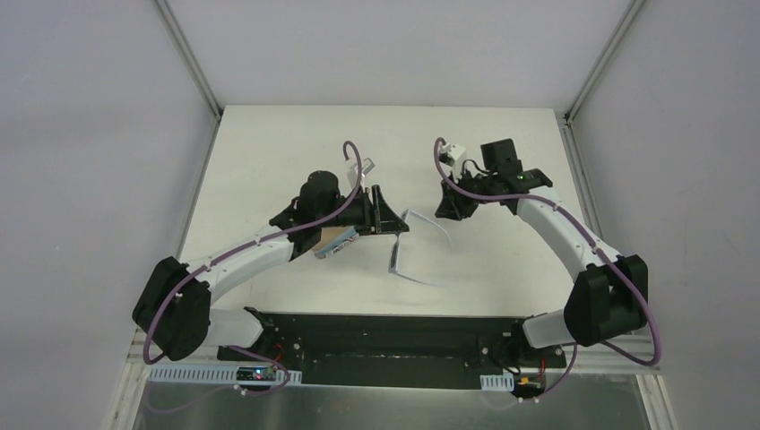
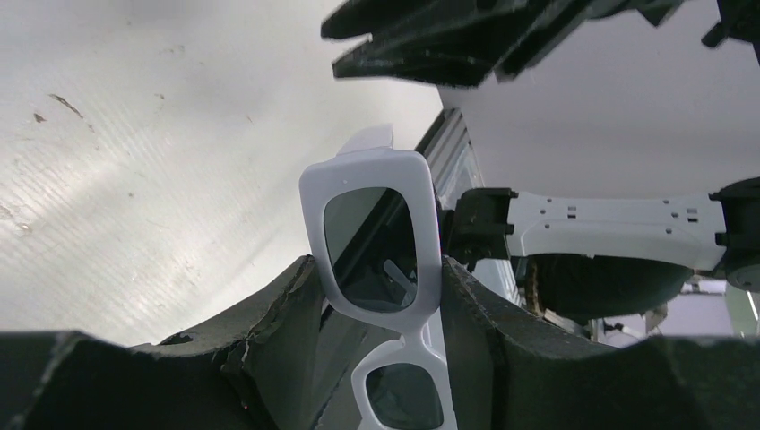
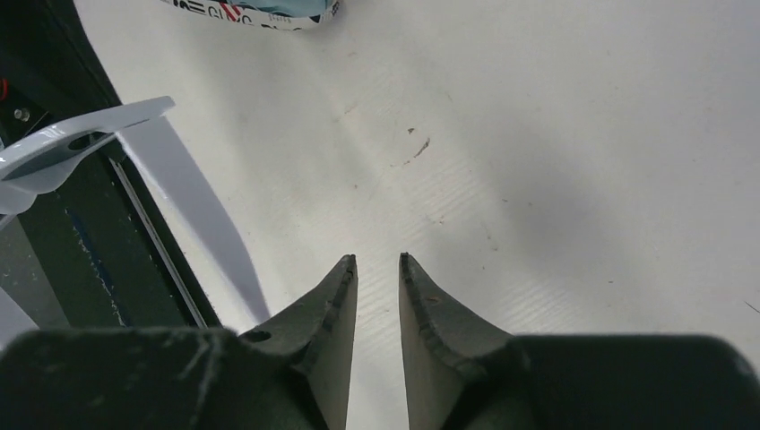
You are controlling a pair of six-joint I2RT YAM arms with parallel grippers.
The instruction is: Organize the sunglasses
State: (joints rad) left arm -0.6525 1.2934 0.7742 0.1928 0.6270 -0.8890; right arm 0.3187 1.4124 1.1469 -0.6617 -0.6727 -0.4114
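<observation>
The sunglasses (image 1: 408, 246) have a white frame and dark lenses. They are held above the table with their temple arms pointing to the right. My left gripper (image 1: 387, 217) is shut on the frame. In the left wrist view the frame (image 2: 376, 242) stands upright, pinched between the two fingers of the gripper (image 2: 376, 269). My right gripper (image 1: 448, 210) hovers just right of the sunglasses. In the right wrist view it (image 3: 376, 258) is empty, its jaws a narrow gap apart above the bare table. One white end of the sunglasses (image 3: 76, 143) shows at the left of that view.
The printed case (image 1: 335, 243) lies under my left forearm, and its edge shows at the top of the right wrist view (image 3: 269, 11). The black base rail (image 1: 385, 336) runs along the near edge. The white table (image 1: 269, 152) is bounded by grey walls.
</observation>
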